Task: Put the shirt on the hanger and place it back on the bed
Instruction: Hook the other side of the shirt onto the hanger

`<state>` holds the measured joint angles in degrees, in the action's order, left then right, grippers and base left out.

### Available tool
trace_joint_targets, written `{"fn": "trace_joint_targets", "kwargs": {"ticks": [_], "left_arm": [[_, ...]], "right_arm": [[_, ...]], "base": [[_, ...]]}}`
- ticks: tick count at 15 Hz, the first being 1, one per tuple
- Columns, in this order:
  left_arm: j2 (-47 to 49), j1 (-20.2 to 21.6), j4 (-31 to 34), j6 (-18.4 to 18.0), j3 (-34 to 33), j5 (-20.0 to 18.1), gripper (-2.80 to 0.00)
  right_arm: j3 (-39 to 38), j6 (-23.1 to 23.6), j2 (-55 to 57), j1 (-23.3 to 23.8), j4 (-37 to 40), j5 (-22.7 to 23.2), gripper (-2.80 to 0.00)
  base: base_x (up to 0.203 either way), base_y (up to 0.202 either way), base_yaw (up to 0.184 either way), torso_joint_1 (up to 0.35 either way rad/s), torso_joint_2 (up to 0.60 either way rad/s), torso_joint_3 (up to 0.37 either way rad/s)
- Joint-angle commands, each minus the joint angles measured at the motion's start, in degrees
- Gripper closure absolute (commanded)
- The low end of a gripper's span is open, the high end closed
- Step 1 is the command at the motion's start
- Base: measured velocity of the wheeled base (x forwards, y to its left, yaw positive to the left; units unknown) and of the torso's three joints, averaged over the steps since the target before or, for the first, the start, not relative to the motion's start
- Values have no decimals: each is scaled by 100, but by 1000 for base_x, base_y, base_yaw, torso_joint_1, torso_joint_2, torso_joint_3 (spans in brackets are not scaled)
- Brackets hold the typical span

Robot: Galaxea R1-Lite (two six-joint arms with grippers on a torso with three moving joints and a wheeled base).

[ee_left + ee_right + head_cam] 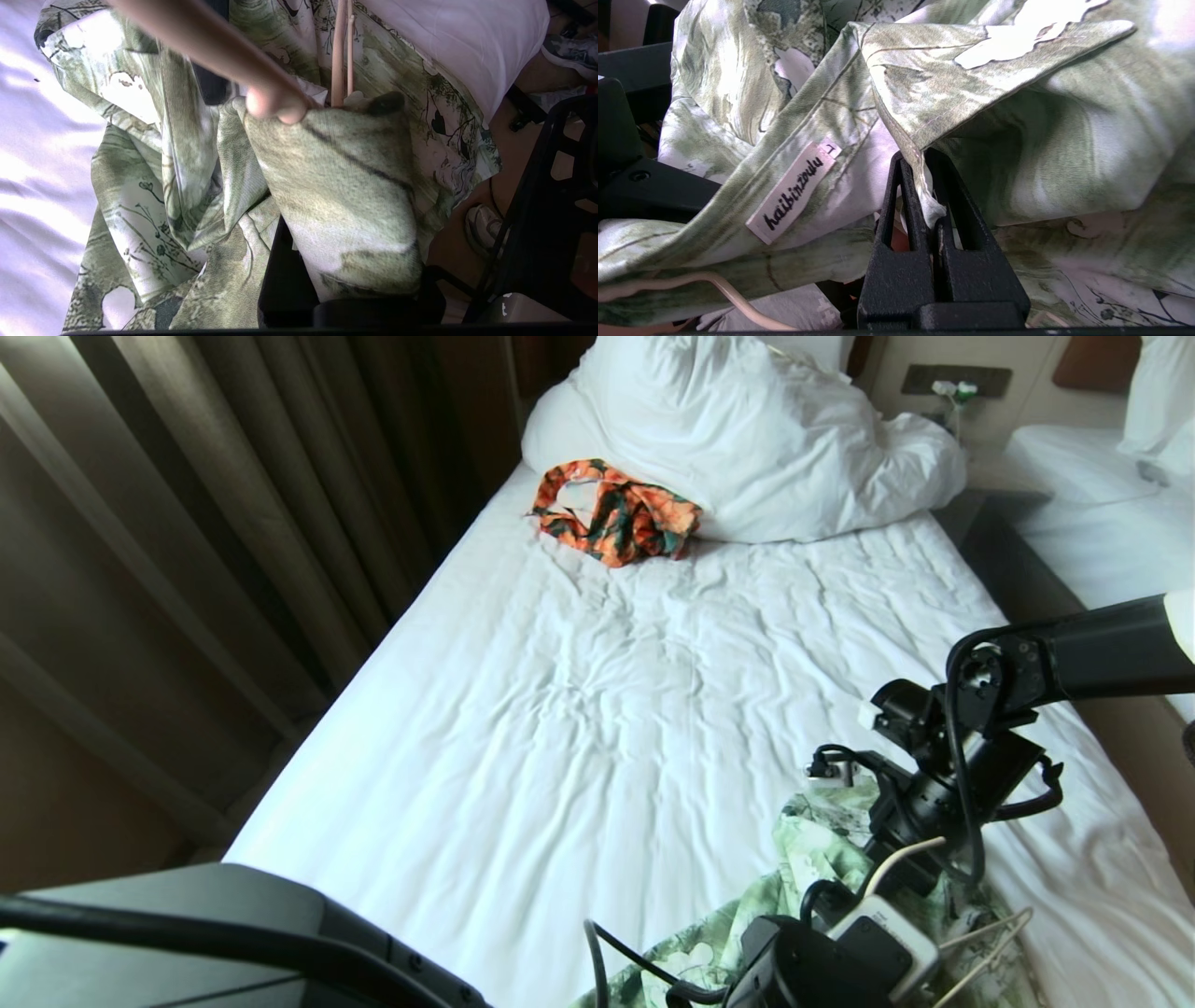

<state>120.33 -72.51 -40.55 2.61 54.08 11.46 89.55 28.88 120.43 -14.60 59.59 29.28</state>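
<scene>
Right pincer (927,186) clenched on crumpled shirt (1017,140) collar; left pincer (345,298) fabric-draped, closed

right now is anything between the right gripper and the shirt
No. The right gripper is shut directly on a fold of the shirt beside the collar label, with nothing in between. The hanger wire lies in front of the cloth, clear of the pinch.

Small white woven neck label (794,192) sewn inside the collar of the light green floral-print short-sleeved shirt (1064,154), black cursive lettering reading roughly "haibinzouyu", smaller white size tab (830,150) at its end, marked "T" or "L", no other legible text
</scene>
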Motion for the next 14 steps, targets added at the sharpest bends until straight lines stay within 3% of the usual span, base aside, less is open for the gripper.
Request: {"fn": "trace_joint_targets", "kwargs": {"ticks": [1, 8, 14], "left_arm": [[-100, 15, -22, 3, -44, 14, 0], [-805, 277, -15, -110, -431, 57, 0], [-1383, 378, -15, -112, -1058, 372, 0]], "right_arm": [[101, 13, -8, 144, 13, 49, 0], [523, 12, -164, 821, 70, 233, 0], [696, 12, -285, 1136, 71, 288, 0]], "base": [[0, 0, 0, 0, 0, 0], [0, 0, 0, 0, 0, 0], [0, 0, 0, 0, 0, 0]]}}
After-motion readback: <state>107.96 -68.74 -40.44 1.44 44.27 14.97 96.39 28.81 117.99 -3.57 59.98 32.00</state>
